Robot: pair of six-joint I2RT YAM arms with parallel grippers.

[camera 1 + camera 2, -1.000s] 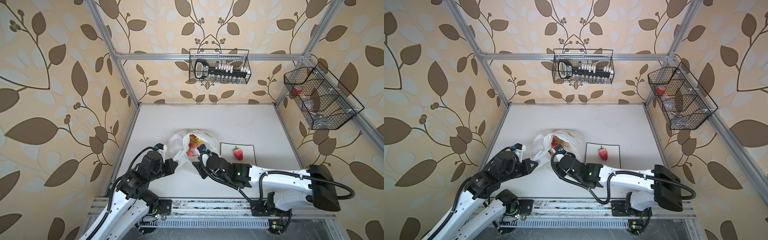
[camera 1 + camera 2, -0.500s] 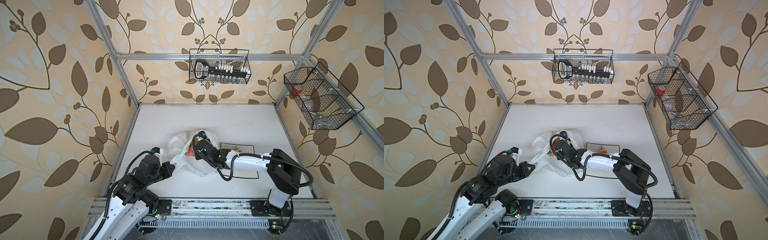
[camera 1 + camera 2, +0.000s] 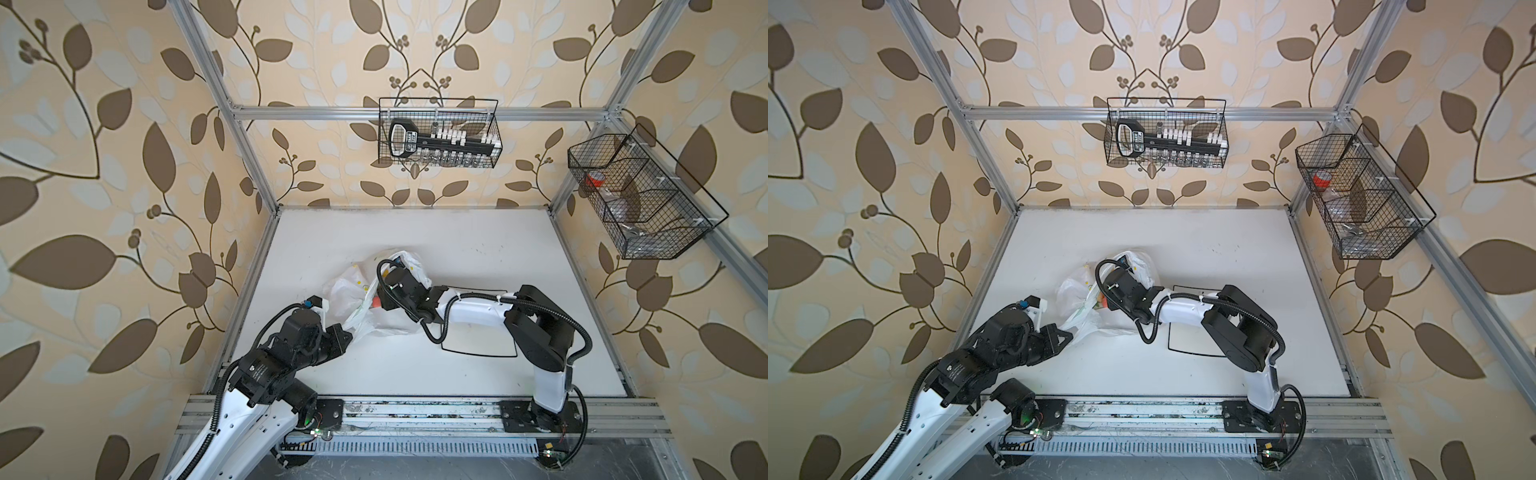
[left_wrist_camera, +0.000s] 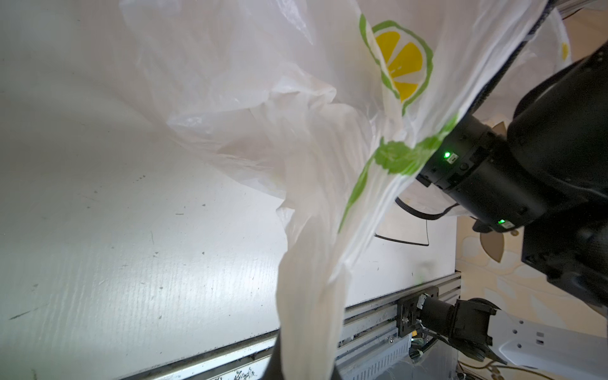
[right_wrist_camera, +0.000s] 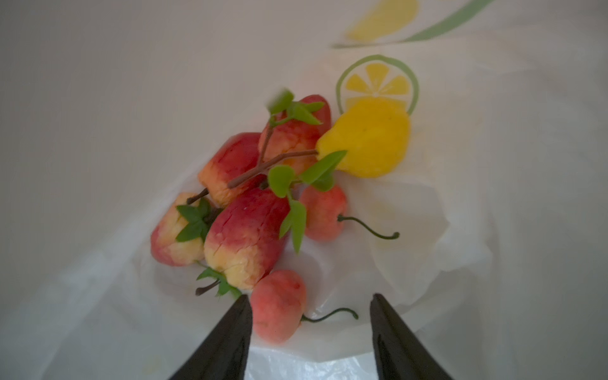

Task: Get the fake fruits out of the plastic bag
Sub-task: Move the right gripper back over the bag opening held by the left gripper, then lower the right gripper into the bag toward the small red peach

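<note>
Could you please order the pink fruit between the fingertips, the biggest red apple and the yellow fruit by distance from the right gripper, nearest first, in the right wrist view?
1. The pink fruit: between the open fingertips of the right gripper.
2. The biggest red apple: mid-pile.
3. The yellow fruit: far end of the pile, deepest in the plastic bag.
</note>
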